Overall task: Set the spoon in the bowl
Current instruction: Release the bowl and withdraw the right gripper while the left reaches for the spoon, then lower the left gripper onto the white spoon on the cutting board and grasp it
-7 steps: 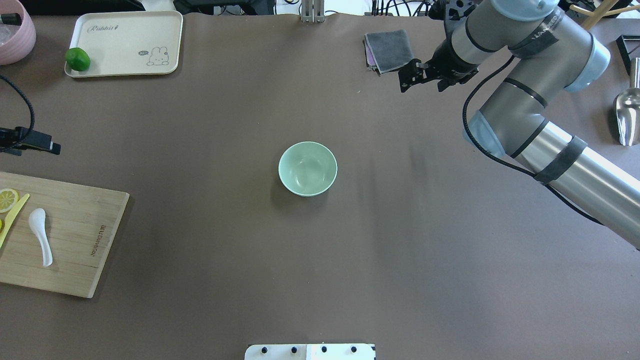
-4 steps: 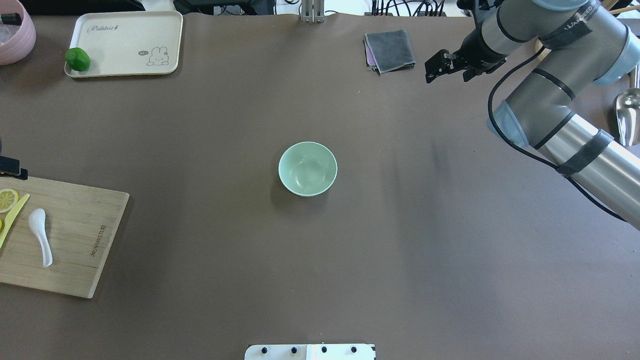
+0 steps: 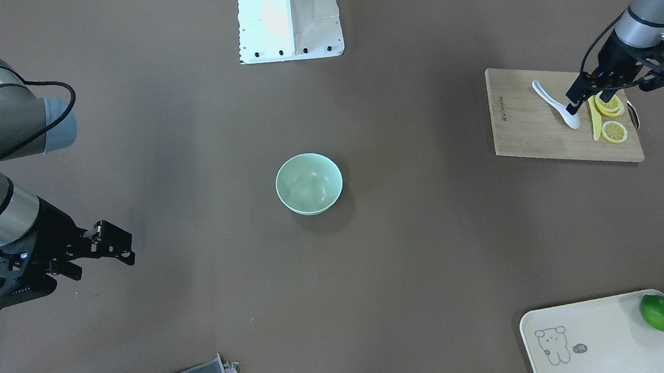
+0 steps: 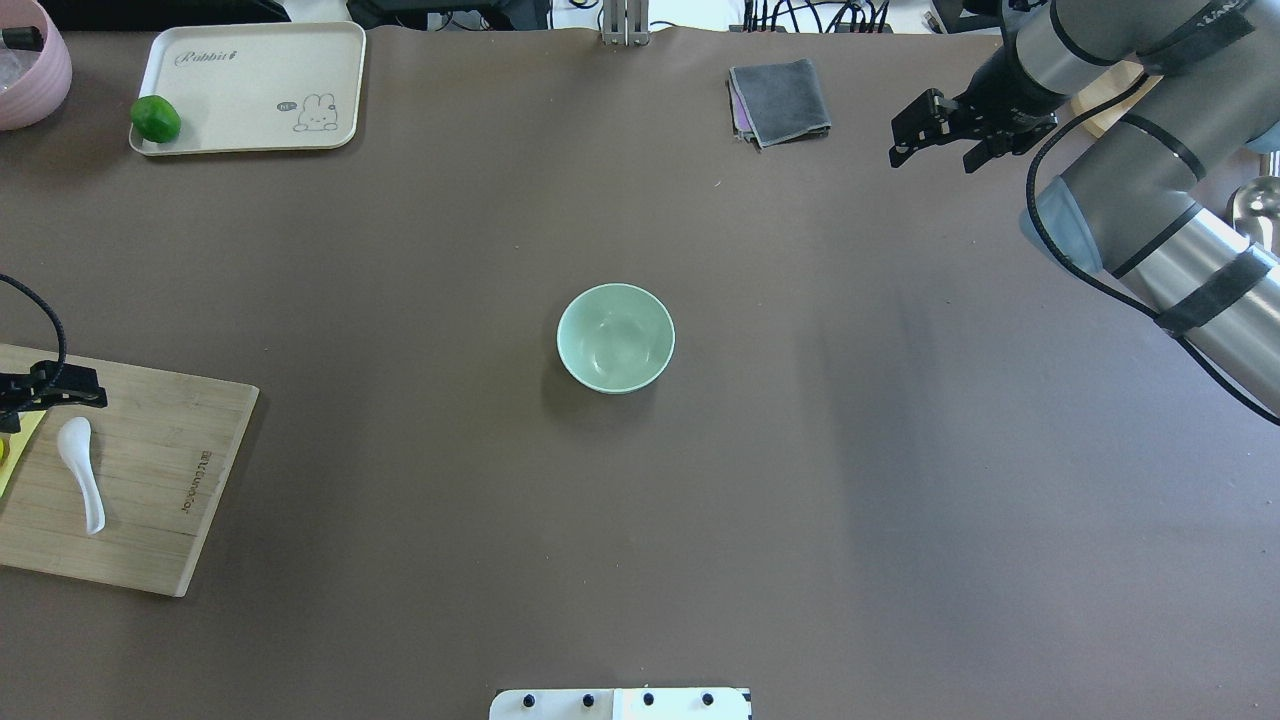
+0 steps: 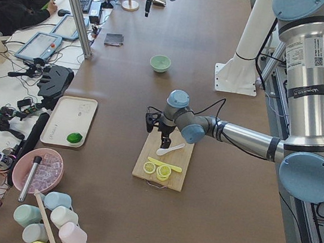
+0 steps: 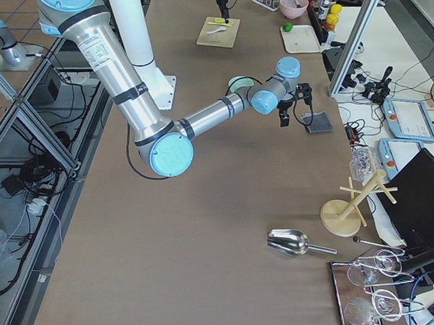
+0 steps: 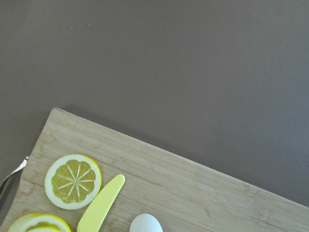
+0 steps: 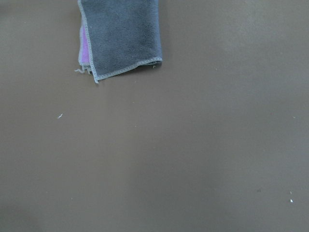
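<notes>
The white spoon [image 4: 80, 475] lies on the wooden board [image 4: 170, 500] at the table's left edge, with its scoop toward the far side. It also shows in the front view [image 3: 556, 103]. The left wrist view shows only the scoop's tip [image 7: 146, 224]. The mint-green bowl [image 4: 615, 337] stands empty at the table's middle [image 3: 308, 183]. My left gripper [image 3: 588, 95] is open and hovers over the board's far edge, just beyond the scoop [image 4: 55, 395]. My right gripper [image 4: 932, 158] is open and empty at the far right, near the grey cloth.
Lemon slices [image 3: 611, 123] and a yellow knife [image 3: 595, 121] lie beside the spoon on the board. A cream tray [image 4: 250, 85] with a lime [image 4: 155, 118] sits at the far left. A folded grey cloth [image 4: 780, 100] and a metal scoop [image 4: 1250, 215] are at the far right.
My left gripper has come in over the board's far edge, close to the spoon's scoop. My right arm has drawn back to the right, away from the cloth.
</notes>
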Motion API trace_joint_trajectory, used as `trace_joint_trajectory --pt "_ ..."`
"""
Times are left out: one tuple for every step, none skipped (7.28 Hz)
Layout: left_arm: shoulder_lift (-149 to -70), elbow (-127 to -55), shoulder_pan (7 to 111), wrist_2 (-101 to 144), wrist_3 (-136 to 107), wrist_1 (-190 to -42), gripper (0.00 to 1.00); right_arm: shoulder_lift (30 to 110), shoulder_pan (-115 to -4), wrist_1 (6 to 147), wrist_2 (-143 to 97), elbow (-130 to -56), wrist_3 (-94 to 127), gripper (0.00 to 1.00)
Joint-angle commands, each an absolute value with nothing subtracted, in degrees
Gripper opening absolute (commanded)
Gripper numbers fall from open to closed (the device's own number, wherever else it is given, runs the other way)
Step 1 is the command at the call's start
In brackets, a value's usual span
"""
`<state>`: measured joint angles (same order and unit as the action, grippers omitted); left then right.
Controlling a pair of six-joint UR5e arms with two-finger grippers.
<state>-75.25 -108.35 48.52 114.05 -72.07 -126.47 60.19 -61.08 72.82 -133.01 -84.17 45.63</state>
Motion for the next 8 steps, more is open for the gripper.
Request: trace_joint_trajectory --pt "-75.2 -108.5 45.1 113.1 -75.7 -126.7 0.97 60.6 -62.2 75.5 -133.8 -84.3 45.4 1.00" --pt "-75.1 -108.5 43.1 113.3 -77.3 -126.6 0.97 60.6 -62.4 75.5 -133.7 -84.4 45.4 1.00" --pt "-75.1 -108.7 41.2 113.2 -79.7 -126.6 0.97 60.6 -62.4 75.5 -133.3 -84.5 45.4 1.00" --pt "-74.8 -109.1 40.3 113.2 -80.5 -126.6 0.97 60.6 -62.0 75.6 -132.5 -84.3 45.4 1.00" --pt "-74.2 -109.2 39.9 113.2 -80.5 -126.6 0.97 61.3 -62.0 75.7 -131.6 -84.5 45.4 1.00" --pt "-72.4 -110.2 39.6 113.2 -80.5 -126.6 0.97 61.7 -62.8 75.7 -131.8 -84.7 45.4 1.00" --pt "-71.1 -110.9 39.6 113.3 -80.5 -126.6 0.97 62.7 -62.5 77.8 -131.6 -86.1 45.4 1.00" --pt "-70.8 -111.1 39.6 113.3 -80.6 -126.7 0.91 62.8 -62.4 81.0 -131.4 -88.2 45.3 1.00"
